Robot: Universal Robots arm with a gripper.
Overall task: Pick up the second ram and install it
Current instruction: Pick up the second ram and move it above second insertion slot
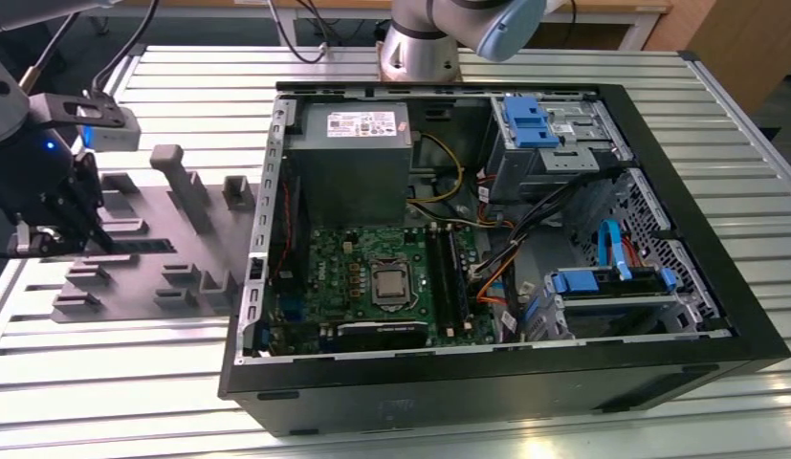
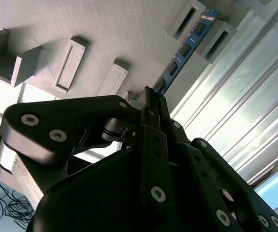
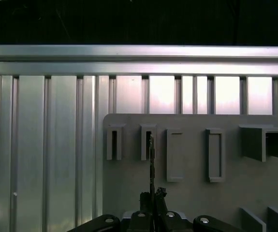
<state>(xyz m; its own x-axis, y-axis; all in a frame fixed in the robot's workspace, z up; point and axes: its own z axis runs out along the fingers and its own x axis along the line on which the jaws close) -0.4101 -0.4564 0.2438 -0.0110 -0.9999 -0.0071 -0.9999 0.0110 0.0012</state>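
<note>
The second ram (image 2: 184,48) is a thin blue-green stick with black chips, held in my gripper above the upright blocks of the grey fixture (image 2: 105,34). In the first wrist view the ram (image 3: 152,164) appears edge-on, running from above a slotted block back into my fingers. My gripper (image 2: 150,96) is shut on the near end of the stick. In the exterior view the gripper (image 1: 89,237) sits low over the fixture (image 1: 178,258) at that view's left, with the ram (image 1: 140,246) showing as a dark strip beside it. The memory slots (image 1: 447,277) lie on the green motherboard (image 1: 363,273).
An open black computer case (image 1: 497,382) lies on the slatted metal table (image 1: 115,382), to the exterior view's right of the fixture. Inside are a grey power supply (image 1: 350,153), blue drive brackets (image 1: 529,120) and loose cables (image 1: 497,249). Several upright fixture blocks (image 1: 178,182) stand near the gripper.
</note>
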